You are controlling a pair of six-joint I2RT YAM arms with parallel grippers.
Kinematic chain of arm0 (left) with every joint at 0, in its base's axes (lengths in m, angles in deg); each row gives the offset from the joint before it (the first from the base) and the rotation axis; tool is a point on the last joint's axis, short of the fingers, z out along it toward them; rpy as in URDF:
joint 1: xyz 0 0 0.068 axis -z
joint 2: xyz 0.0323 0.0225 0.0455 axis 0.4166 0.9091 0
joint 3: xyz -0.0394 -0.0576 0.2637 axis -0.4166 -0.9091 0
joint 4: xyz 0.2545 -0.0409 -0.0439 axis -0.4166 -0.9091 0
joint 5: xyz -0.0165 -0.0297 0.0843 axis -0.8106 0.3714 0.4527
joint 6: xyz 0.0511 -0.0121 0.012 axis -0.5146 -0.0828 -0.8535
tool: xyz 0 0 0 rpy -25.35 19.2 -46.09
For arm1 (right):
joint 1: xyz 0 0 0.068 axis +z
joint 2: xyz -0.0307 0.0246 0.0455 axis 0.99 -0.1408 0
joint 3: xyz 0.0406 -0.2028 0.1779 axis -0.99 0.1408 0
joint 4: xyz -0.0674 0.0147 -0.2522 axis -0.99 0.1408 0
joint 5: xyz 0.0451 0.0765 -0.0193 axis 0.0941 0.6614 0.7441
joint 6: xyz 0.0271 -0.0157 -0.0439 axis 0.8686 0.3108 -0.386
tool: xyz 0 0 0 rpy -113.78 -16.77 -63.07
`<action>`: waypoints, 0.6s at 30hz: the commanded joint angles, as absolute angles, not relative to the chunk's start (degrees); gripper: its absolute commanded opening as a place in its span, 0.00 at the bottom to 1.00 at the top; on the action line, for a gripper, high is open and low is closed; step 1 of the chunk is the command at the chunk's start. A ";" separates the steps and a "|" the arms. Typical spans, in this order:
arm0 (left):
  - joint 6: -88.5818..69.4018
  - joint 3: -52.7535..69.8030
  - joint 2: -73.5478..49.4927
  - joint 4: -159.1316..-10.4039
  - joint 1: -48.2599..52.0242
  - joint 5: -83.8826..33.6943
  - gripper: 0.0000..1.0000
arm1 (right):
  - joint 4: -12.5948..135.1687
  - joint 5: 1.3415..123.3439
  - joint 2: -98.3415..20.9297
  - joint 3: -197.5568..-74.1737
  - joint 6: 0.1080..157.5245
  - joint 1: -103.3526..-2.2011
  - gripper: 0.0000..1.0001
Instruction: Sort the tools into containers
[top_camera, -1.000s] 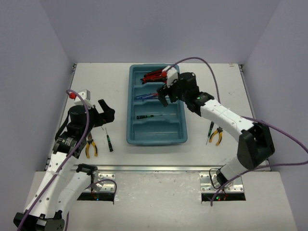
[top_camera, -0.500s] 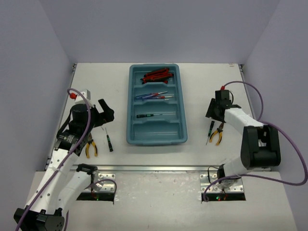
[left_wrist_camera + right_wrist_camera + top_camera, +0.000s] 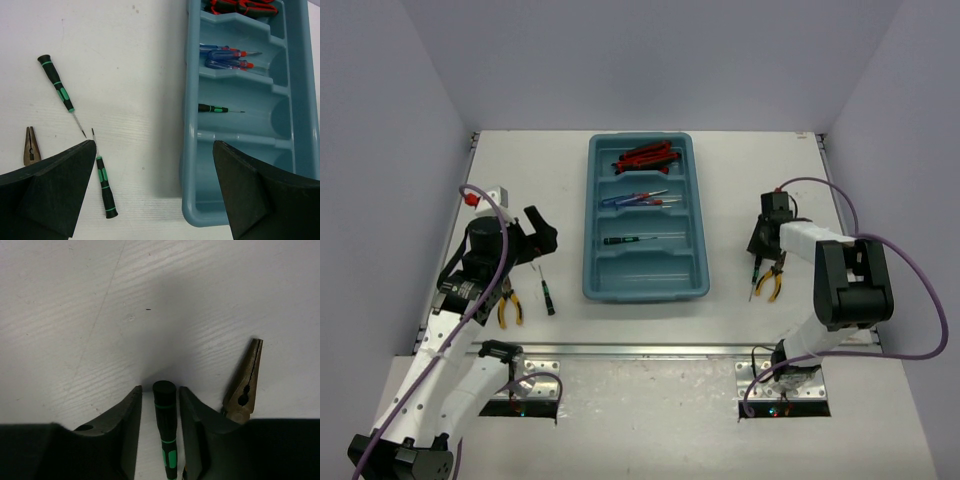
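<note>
The teal tray (image 3: 593,215) stands mid-table with four containers. Red-black knives (image 3: 645,157) lie in the farthest, blue and red screwdrivers (image 3: 638,198) in the second, and one black-green screwdriver (image 3: 630,240) in the third. My right gripper (image 3: 765,243) is down on the table right of the tray. In the right wrist view its jaws (image 3: 160,388) straddle a black-green screwdriver handle (image 3: 166,422), narrowly open, with a slim gap on each side. Yellow-handled pliers (image 3: 245,390) lie just beside it. My left gripper (image 3: 535,235) hangs open left of the tray, holding nothing.
Under the left gripper (image 3: 154,143) lie two black-green screwdrivers (image 3: 57,87) (image 3: 104,187) and a pliers nose (image 3: 31,146). The tray wall (image 3: 190,150) runs close on its right. Yellow pliers (image 3: 508,305) lie near the left arm.
My right arm left the tray, swung to the table's right side and came down over the screwdriver, its jaws narrowing around the handle. The left arm has not moved.
</note>
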State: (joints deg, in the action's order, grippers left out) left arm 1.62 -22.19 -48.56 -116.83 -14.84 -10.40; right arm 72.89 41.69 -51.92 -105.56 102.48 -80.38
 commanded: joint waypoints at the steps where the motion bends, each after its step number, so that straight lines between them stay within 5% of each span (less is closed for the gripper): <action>1: 1.60 -21.72 -49.11 -115.09 -14.33 -10.50 1.00 | 71.06 42.92 -52.11 -104.88 104.00 -80.85 0.32; 9: 1.51 -21.72 -48.88 -115.08 -14.25 -10.86 1.00 | 71.01 44.05 -50.39 -103.97 103.05 -80.76 0.01; 18: 1.36 -21.66 -48.47 -114.85 -14.28 -11.50 1.00 | 60.44 48.56 -29.10 -98.64 101.77 -78.39 0.00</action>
